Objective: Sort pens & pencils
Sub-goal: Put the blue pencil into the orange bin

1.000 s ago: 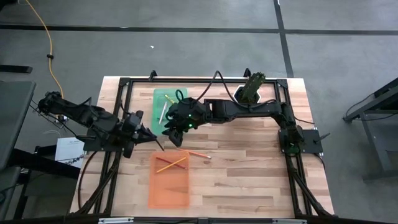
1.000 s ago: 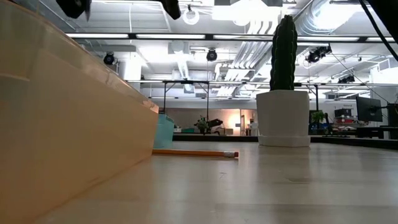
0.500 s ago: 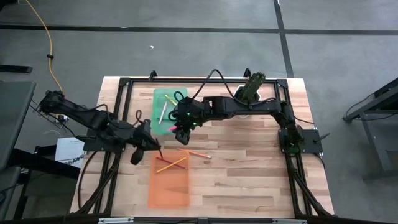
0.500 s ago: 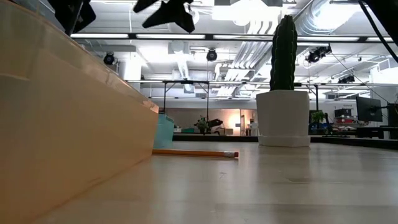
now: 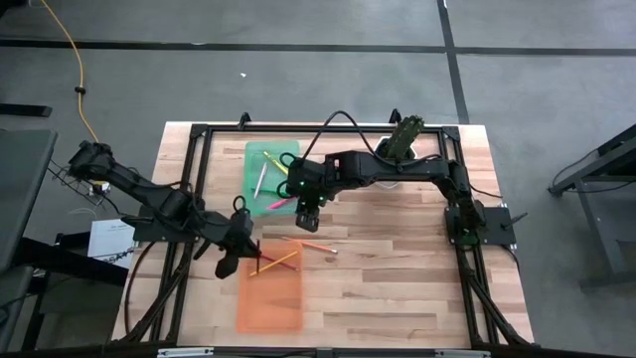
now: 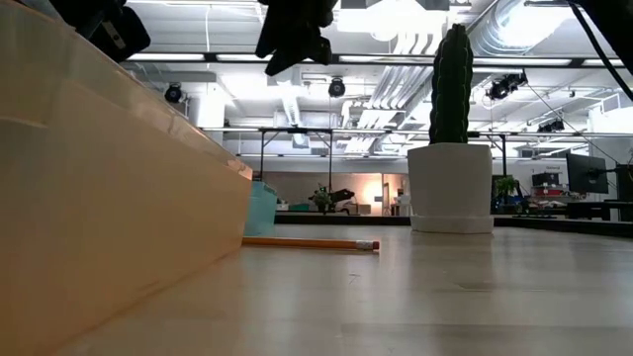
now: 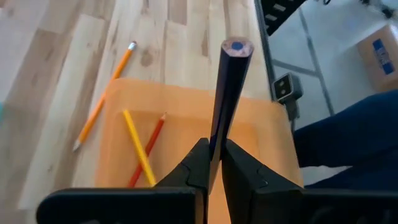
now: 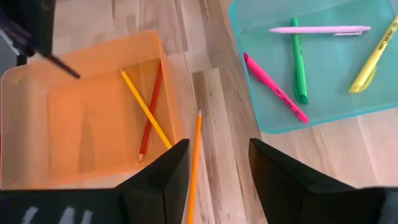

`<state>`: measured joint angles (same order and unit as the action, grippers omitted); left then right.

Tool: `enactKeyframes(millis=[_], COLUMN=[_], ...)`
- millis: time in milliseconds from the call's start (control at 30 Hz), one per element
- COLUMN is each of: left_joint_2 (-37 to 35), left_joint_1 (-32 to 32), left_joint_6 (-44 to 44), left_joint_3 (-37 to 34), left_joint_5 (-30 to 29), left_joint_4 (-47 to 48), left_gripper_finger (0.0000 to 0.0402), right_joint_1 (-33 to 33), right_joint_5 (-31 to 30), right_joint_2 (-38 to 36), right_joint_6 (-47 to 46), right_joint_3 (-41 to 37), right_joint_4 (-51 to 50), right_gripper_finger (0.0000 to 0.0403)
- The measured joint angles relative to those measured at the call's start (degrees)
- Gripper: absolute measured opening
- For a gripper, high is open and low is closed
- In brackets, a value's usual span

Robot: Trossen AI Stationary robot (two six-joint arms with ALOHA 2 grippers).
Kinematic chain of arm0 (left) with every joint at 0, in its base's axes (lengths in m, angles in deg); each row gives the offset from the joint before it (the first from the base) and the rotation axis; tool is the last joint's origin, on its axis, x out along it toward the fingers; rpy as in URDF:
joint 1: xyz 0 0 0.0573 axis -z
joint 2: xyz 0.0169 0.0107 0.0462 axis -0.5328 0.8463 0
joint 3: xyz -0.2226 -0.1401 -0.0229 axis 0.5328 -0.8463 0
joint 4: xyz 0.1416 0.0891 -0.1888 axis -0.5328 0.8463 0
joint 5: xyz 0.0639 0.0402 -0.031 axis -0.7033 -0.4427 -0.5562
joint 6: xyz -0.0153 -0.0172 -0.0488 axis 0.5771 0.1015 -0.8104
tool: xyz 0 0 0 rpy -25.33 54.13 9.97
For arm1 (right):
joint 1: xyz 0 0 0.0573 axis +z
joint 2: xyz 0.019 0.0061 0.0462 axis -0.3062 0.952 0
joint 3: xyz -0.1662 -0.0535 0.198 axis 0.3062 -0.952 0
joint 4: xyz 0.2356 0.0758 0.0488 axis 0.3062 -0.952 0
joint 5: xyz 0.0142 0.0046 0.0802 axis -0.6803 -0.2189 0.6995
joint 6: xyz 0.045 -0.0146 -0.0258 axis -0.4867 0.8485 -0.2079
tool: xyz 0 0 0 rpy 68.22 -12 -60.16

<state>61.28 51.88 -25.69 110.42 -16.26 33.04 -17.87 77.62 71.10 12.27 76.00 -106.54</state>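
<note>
The left gripper (image 7: pixel 211 163) is clenched on the dark pencil (image 7: pixel 227 93), poised above the orange tray (image 7: pixel 261 140); it looks ready to drop. The right gripper (image 8: pixel 214 163), jaws released, hovers over the orange pencil (image 8: pixel 194 162), likely next.

translucent orange tray (image 8: pixel 37 93), translucent teal tray (image 8: pixel 323 106), yellow pencil (image 8: pixel 146 109) and red pencil (image 8: pixel 149 112) in orange tray, orange pencil (image 8: pixel 194 162) on pale striped wood table (image 8: pixel 348 162), dark navy pencil (image 7: pixel 227 93), magenta pen (image 8: pixel 273 87), green pen (image 8: pixel 298 65), yellow pen (image 8: pixel 375 53), pale pink pen (image 8: pixel 317 29), black grippers, green cactus (image 6: pixel 451 84), white pot (image 6: pixel 450 188)
</note>
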Motion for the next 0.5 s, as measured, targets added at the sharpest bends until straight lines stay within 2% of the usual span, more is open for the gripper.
enactKeyframes(millis=[200, 500], left_joint_2=[3.7, 7.7], left_joint_1=[1.4, 5.5], left_joint_6=[-3.8, -11.5], left_joint_3=[0.0, 0.0], left_joint_5=[-0.2, -0.7], left_joint_4=[-4.5, -4.3], left_gripper_finger=[0.0017, 0.0017], right_joint_1=[0.0, 0.0], right_joint_5=[0.2, 0.3], right_joint_2=[0.0, 0.0], right_joint_6=[1.8, 5.0], right_joint_3=[0.0, 0.0], right_joint_4=[-0.7, -3.2], right_gripper_finger=[0.0156, 0.0156])
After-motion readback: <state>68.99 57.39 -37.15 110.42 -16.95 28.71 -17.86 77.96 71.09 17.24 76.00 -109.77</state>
